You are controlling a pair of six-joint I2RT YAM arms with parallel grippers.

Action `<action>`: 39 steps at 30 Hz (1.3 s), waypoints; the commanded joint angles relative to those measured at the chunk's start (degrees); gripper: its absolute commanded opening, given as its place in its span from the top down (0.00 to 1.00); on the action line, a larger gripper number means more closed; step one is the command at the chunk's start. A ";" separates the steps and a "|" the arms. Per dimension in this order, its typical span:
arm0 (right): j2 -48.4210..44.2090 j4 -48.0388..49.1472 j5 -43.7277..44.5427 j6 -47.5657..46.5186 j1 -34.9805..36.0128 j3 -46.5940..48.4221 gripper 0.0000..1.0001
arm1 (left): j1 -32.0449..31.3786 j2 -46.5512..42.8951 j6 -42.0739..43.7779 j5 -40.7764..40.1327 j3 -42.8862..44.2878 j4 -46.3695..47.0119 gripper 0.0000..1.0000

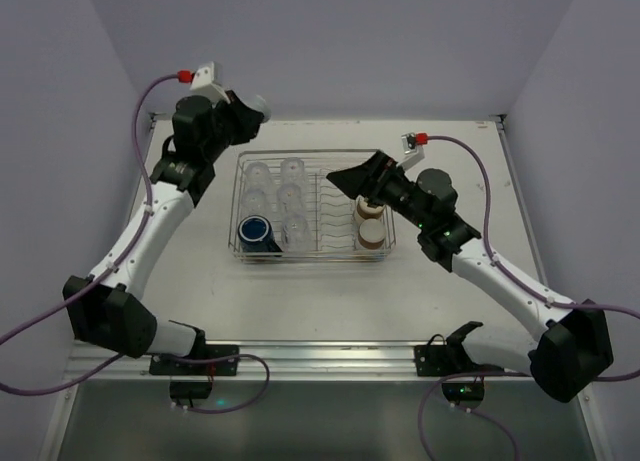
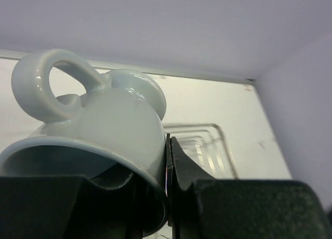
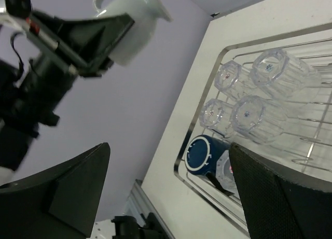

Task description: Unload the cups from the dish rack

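Left hand (image 1: 240, 118): closed on the pale cup (image 2: 109, 120). One finger is inside the rim, the other against the outer wall. The cup is tilted with its ring handle uppermost, held in the air well above the desk (image 1: 300, 301). It touches nothing else.

Right hand (image 1: 348, 176): fingers spread wide, nothing between them. It hangs over the middle of the rack (image 1: 312, 255), pointing toward the left hand.

Rack: it stands flat on the desk, below and to the right of the left hand and directly under the right hand.

Contents ahead of the right hand's fingertips: five clear tumblers (image 3: 249, 114) lying close together in the left part of the rack. A dark blue cup (image 3: 203, 153) is at the near left corner, just beside the nearest tumbler.

Contents behind the right hand's fingertips: two tan cups (image 1: 371, 237) at the right end. The farther one is partly hidden by the hand.
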 commanded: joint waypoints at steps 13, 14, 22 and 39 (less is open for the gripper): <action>-0.68 -31.74 5.47 -26.55 0.03 13.52 0.01 | 16.25 29.02 17.39 -16.85 35.47 -45.95 1.00; -1.29 -31.74 6.09 -26.81 0.03 13.34 0.01 | 16.61 30.00 17.65 -17.11 35.57 -46.48 1.00; -1.39 -32.97 6.62 -28.13 0.03 12.73 0.01 | 18.81 40.72 19.06 -17.21 37.06 -49.83 1.00; 1.51 -34.38 9.43 -30.15 0.03 13.52 0.01 | 20.92 46.54 20.21 -16.77 38.03 -51.59 0.66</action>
